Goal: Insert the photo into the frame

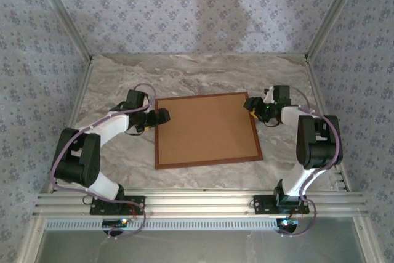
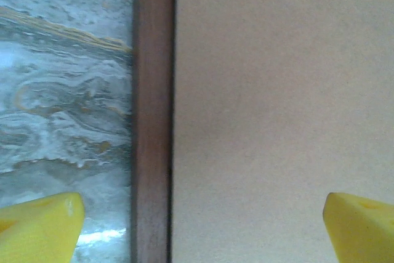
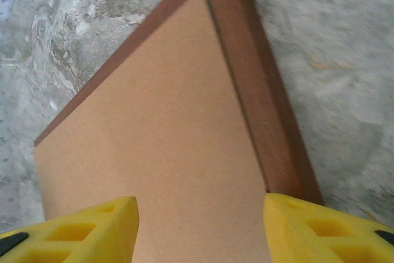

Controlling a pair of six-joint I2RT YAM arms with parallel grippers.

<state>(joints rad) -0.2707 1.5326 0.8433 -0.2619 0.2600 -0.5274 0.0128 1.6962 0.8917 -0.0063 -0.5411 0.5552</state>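
Observation:
The frame (image 1: 206,163), thin reddish-brown wood, lies flat in the middle of the marble table with a plain brown backing board (image 1: 206,129) covering its inside. The photo is hidden. My left gripper (image 1: 161,117) hovers at the frame's left rail (image 2: 152,115), wide open; one yellow finger (image 2: 43,229) is over the table and the other over the board (image 2: 277,103). At the frame's far right corner (image 3: 265,103), my right gripper (image 1: 249,103) is open, its jaws straddling the board's edge (image 3: 160,152) with nothing held between them.
The marble table (image 1: 203,75) is walled by patterned panels on three sides. Aluminium rails (image 1: 197,204) run along the near edge by both arm bases. Bare marble lies behind the frame and at both its sides.

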